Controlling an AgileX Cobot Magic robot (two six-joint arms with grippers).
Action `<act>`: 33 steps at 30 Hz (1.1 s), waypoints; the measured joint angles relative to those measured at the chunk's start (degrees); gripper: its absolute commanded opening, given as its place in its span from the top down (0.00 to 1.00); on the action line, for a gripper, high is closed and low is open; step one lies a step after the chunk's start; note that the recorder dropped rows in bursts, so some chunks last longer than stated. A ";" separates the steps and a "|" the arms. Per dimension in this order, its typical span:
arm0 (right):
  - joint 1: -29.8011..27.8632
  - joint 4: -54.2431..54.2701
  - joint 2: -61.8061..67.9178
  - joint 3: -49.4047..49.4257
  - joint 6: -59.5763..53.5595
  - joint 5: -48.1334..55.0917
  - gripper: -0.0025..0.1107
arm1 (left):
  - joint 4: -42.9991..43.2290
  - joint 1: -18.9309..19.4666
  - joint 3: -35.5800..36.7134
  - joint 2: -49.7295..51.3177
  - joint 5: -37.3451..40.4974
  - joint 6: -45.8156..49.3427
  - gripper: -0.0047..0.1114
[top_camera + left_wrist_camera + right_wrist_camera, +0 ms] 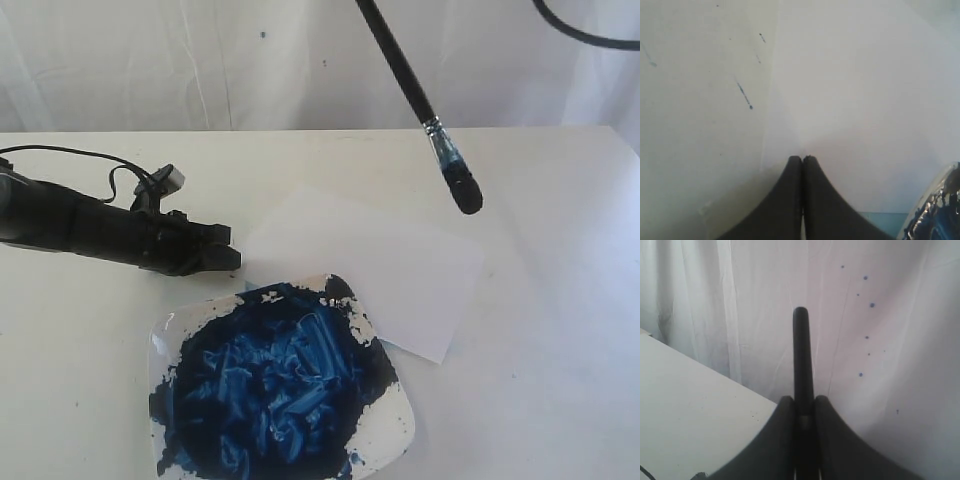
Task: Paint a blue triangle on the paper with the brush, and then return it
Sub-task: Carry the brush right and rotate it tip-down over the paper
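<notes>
Blue paint [280, 385] heaped on the plate [398, 425] sits closest to the viewer, and the paper [380, 265] lies just behind it with nothing painted on it yet. The right gripper [804, 402] has its fingers clamped on the brush [415, 85], whose blunt end pokes out past the fingertips. From outside, the long handle slants downward, and the dark, loaded bristles [463, 190] hang above the paper's far right corner without touching it. The sheet therefore lies below the bristle end, so the right arm is the one placed to paint. The left gripper [802, 160], fingers pressed together on nothing, has its tips at the paper's opposite edge.
</notes>
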 measured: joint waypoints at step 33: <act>-20.54 7.13 27.15 23.60 43.01 -76.68 0.98 | 0.00 0.00 0.00 0.00 0.00 0.10 0.96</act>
